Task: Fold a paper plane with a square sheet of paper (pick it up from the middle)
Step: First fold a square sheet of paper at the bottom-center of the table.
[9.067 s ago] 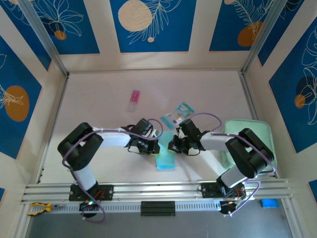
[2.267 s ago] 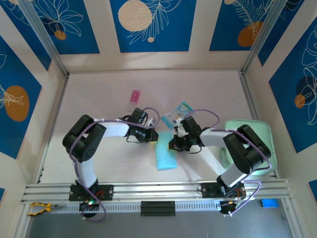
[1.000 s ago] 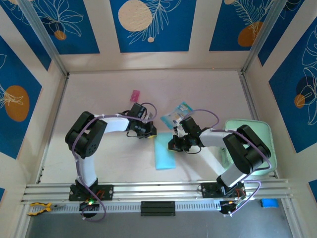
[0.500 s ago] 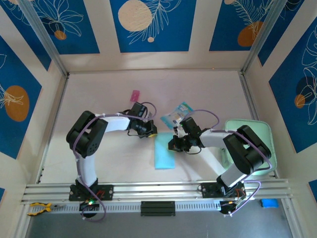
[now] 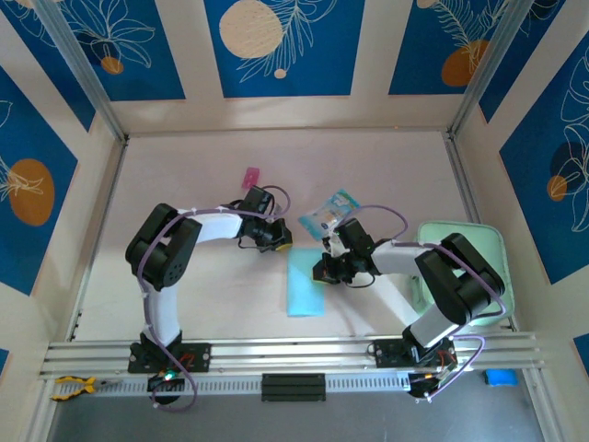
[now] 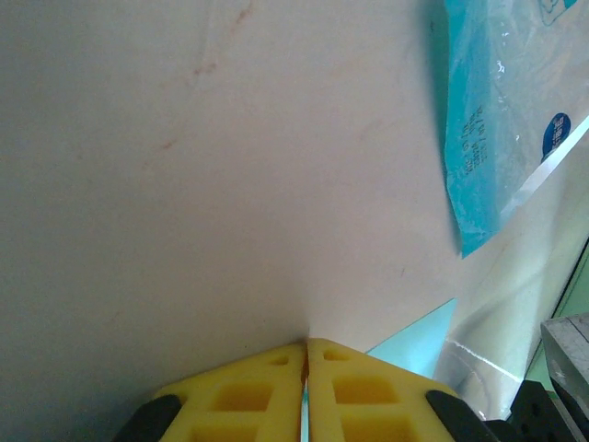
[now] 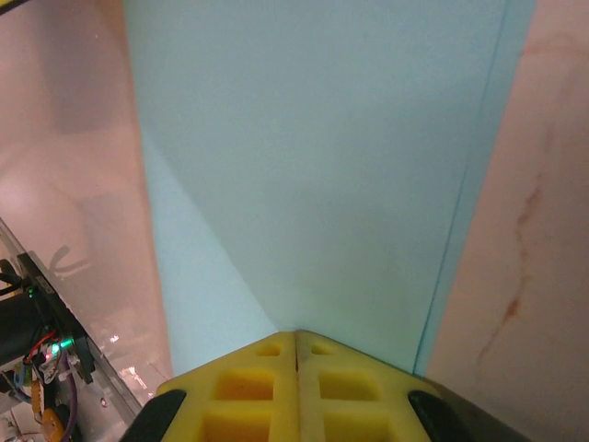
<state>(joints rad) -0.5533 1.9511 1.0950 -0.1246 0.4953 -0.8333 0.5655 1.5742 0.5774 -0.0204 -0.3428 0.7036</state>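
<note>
Left gripper [image 6: 306, 348] is slightly open at the far left corner of the sheet [image 5: 306, 284], with a cyan sliver between its yellow pads [image 6: 359, 391]. Right gripper [image 7: 296, 339] is fully closed, tips down at the sheet's right edge; whether it pinches paper I cannot tell. Sheet lies creased and unmarked on the table [image 5: 212, 285] between the arms. Just beyond it, the packet [image 6: 488, 110] carries small print and a round blue badge, too blurred to read.
</note>
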